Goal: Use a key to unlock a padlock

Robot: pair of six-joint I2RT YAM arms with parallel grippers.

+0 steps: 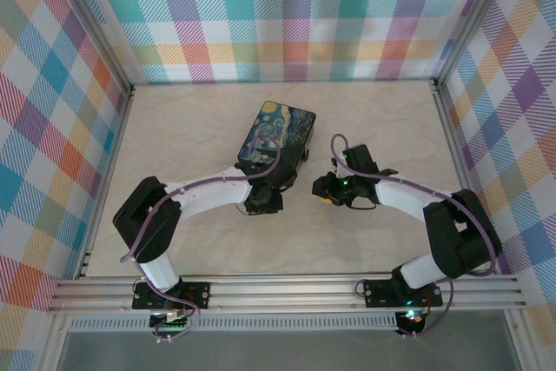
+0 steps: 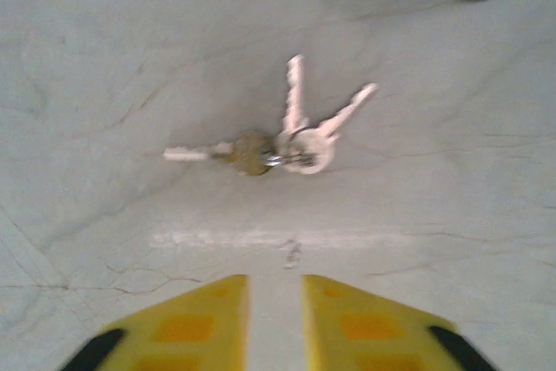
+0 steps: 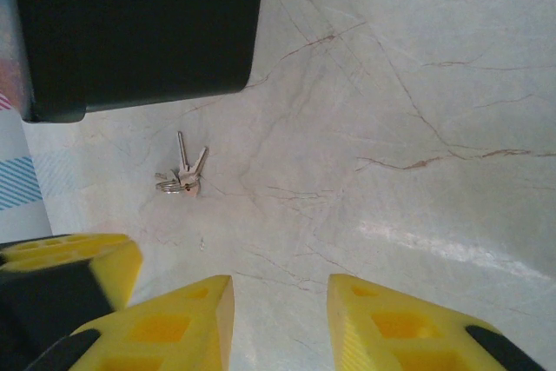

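Marble table; left fingers hover parted near the key

The left arm and the right arm both fold inward from their bases, elbows out wide and wrists tipped down. The left gripper has its yellow fingers only narrowly parted, gripping nothing. Close beside it, the right gripper is spread wider, also empty.

Blurry keys, edge-cropped box

Pale marbled table, plaid walls
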